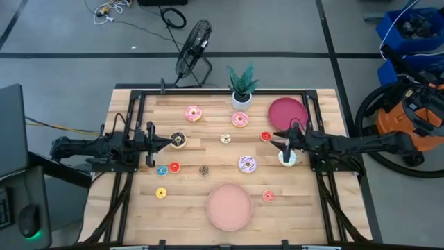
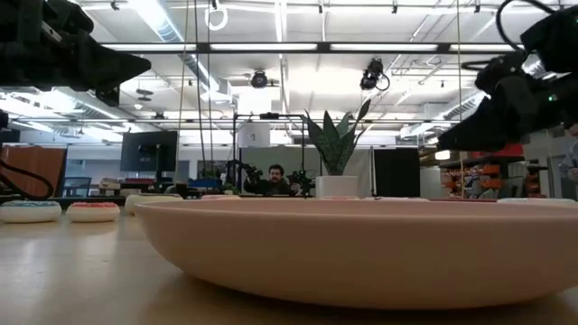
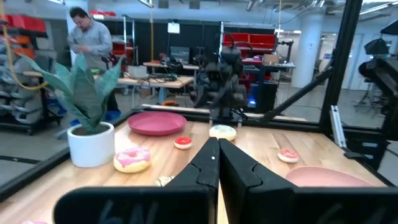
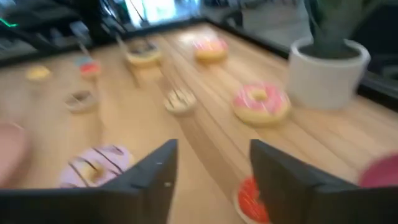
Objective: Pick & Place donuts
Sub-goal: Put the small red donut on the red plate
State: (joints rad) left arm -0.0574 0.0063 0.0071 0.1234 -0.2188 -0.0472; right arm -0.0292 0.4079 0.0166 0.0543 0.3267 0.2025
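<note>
Right gripper (image 1: 287,149) hovers with fingers spread by a small red donut (image 1: 286,158) just below the dark red plate (image 1: 288,111). You look mid-pick: descend squarely, then close. Left gripper (image 1: 158,142) waits, pressed together.

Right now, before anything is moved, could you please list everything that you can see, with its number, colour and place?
donuts: about twelve; pink, purple, white, chocolate, red, blue, yellow; spread over the table's middle
plates: two; the pink one at the near edge, the dark red one at the far right corner
plant: one, green in a white pot, far edge of the table
table: one, light wood with a black frame
fan: one, black, on the floor beyond the table
vacuum: one, orange and black, on the floor at right
person: one, grey shirt, in the room behind
left gripper: shut, beside a chocolate donut
right gripper: open, near the dark red plate
</note>
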